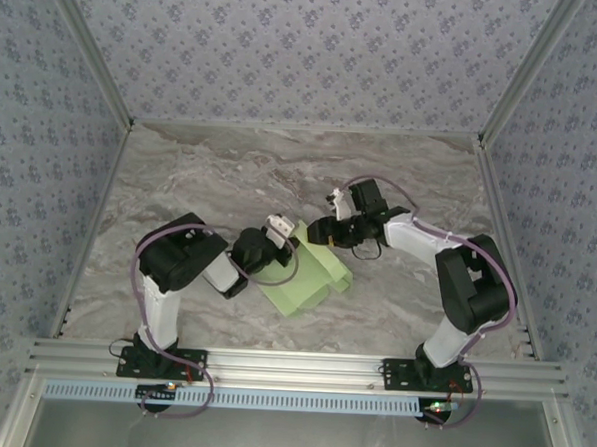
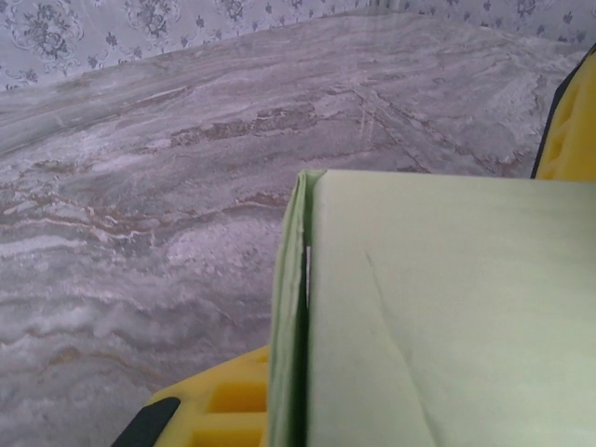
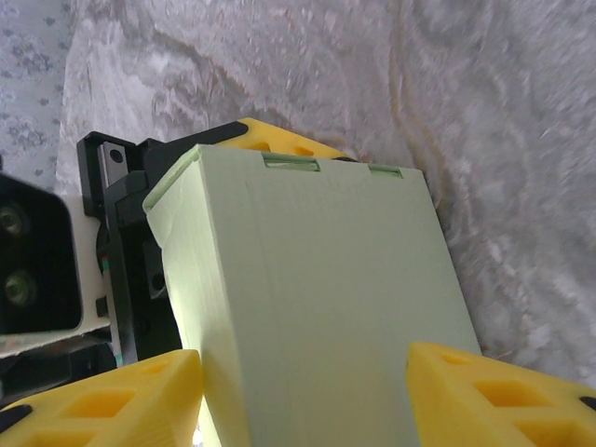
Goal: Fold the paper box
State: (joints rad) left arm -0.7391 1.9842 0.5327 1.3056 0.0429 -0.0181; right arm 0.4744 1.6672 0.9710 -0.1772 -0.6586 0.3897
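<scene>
Two grippers meet at the paper box (image 1: pixel 306 276), which lies on the marble table (image 1: pixel 221 169) between the arms, a little nearer than the table's middle. The left gripper (image 1: pixel 290 239) sits at the box's far-left edge and the right gripper (image 1: pixel 323 235) at its far end, the two just beside each other. Bare table runs from there to the far wall (image 1: pixel 287 53) and out to both sides. On the near side a strip of table lies between the box and the aluminium rail (image 1: pixel 301 364) that carries the arm bases.

The left wrist view adds what the overhead view cannot. The box (image 2: pixel 447 317) has a thin doubled wall along its left edge, and a yellow finger (image 2: pixel 219 414) lies against that wall from outside. This pincer is closed narrow on the card.

In the right wrist view the box (image 3: pixel 317 298) runs lengthwise between yellow fingers (image 3: pixel 112 400). These stand partly wide and are opening, astride it across its width. Two small tabs (image 3: pixel 291 163) sit at its far edge, with the left gripper's black body just beyond.
</scene>
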